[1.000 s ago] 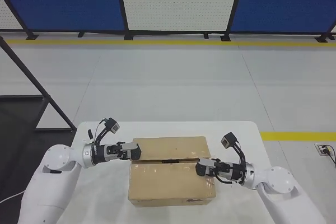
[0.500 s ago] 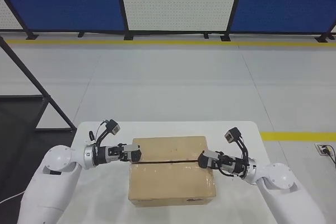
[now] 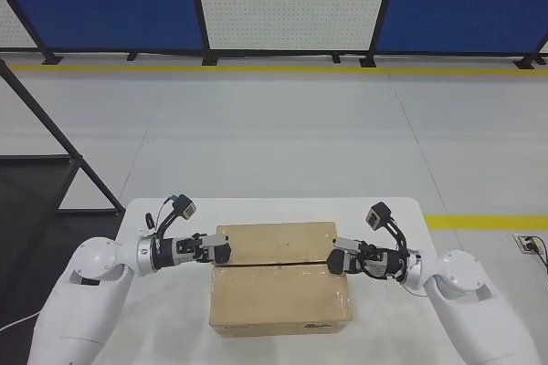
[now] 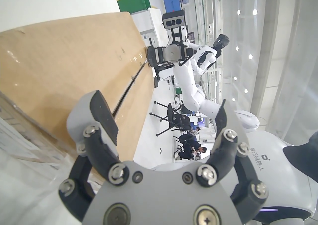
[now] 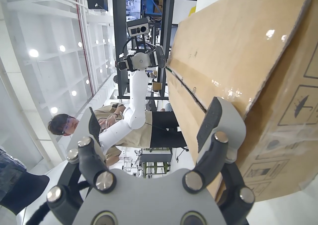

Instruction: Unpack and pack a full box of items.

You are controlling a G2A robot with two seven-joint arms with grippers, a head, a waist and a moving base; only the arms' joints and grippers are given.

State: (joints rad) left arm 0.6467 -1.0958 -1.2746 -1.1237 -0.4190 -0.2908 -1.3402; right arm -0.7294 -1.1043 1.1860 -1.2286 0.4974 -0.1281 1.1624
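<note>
box (image 3: 279,283) blocks mid-table, narrow table (image 3: 283,210) margins around it

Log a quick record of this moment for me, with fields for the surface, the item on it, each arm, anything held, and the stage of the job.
Surface: white table
Item: cardboard box, flaps closed, seam running across its top
Left arm: left gripper open, at one end of the seam
Right arm: right gripper open, at the opposite end of the seam
Held: nothing in either gripper
Stage: cardboard box flaps just pushed closed
</note>
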